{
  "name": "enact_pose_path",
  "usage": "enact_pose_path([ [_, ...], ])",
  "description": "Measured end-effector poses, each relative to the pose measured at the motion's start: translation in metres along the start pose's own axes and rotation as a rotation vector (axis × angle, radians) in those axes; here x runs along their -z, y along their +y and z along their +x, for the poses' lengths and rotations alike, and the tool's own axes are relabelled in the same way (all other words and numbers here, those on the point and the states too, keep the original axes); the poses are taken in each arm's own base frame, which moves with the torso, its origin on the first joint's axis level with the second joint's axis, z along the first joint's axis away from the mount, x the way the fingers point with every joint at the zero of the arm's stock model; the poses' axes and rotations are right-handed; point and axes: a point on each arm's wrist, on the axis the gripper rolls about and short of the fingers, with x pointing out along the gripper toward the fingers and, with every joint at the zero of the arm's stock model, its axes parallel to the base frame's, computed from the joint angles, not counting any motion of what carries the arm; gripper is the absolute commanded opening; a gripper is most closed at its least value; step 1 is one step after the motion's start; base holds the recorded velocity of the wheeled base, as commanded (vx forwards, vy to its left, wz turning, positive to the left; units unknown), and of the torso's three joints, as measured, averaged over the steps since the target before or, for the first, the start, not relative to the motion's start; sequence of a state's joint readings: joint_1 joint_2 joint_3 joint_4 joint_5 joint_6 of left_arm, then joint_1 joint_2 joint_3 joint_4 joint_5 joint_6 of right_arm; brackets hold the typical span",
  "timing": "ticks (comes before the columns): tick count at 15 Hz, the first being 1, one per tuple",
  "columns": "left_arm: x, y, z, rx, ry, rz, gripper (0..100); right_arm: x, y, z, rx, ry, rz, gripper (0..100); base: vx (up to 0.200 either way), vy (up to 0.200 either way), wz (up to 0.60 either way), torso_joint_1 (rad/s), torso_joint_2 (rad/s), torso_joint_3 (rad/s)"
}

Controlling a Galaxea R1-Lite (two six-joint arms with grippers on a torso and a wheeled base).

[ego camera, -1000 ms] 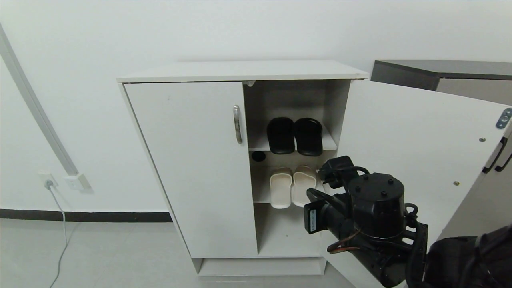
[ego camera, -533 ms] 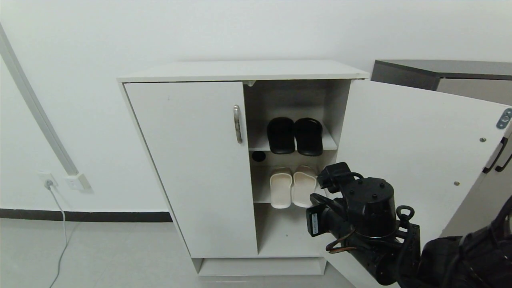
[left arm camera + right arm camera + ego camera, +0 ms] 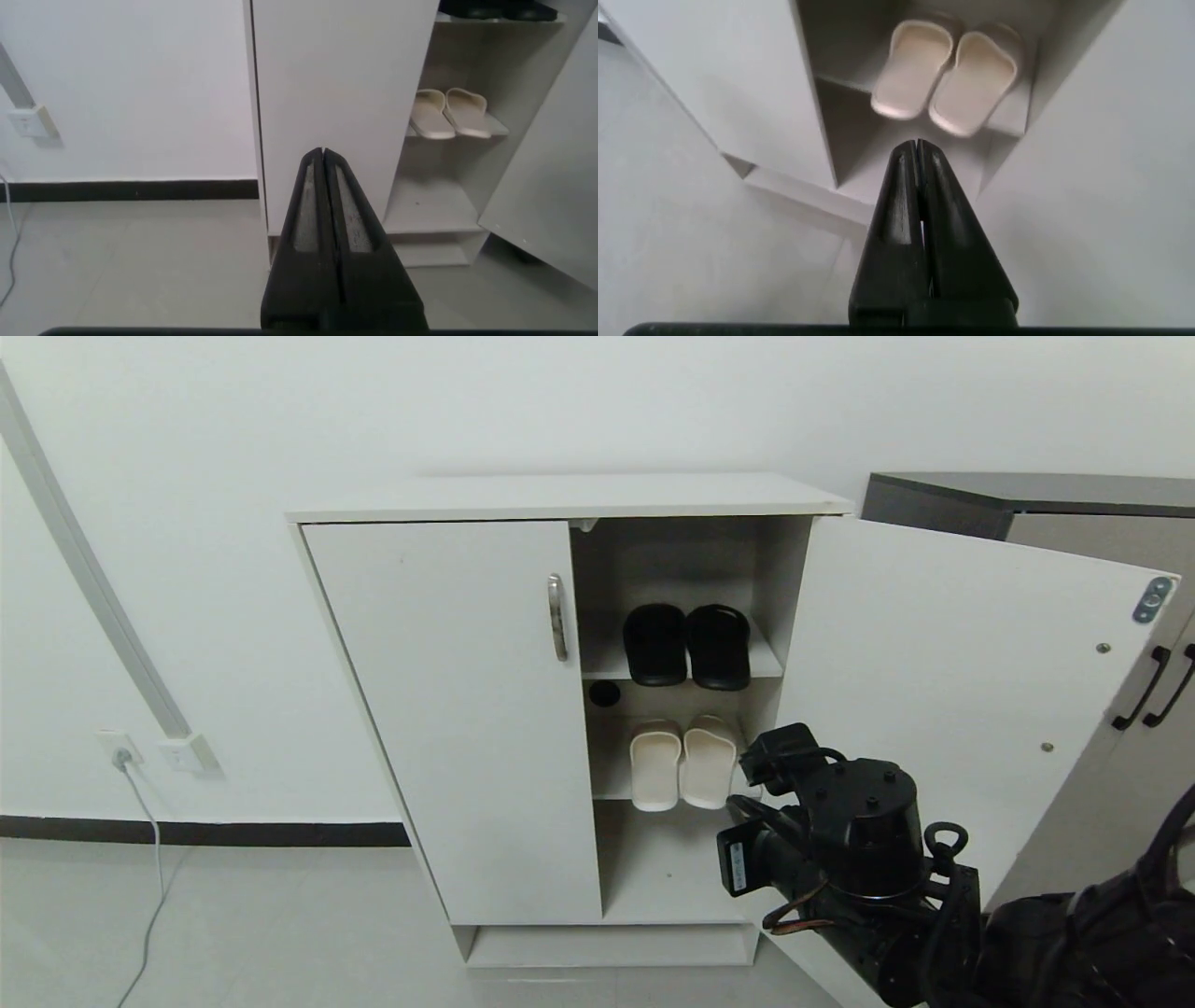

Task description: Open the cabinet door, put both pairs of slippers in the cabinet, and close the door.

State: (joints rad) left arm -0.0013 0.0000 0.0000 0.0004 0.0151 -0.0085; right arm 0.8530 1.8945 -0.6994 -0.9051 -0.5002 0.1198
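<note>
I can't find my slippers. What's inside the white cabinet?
Black slippers on the upper shelf, cream slippers on the one below. The shut left door hides the other half.

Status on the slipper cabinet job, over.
Left claw shut, empty; right claw shut, empty. Black slippers and white slippers both inside cabinet, black above. Right door open, not yet closed. Right arm sits before the opening.
</note>
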Motion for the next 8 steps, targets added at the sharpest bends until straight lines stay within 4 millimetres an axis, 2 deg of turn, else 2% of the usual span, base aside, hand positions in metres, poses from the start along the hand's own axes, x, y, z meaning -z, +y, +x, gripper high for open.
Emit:
enact_pose_path([
  [8,0.0000,0.0000,0.0000,0.000,0.000,0.000,0,0.0033,0.0006,-0.0020,-0.002,0.010,-0.007,0,0.000,0.000,0.00,0.000,0.00,0.000],
])
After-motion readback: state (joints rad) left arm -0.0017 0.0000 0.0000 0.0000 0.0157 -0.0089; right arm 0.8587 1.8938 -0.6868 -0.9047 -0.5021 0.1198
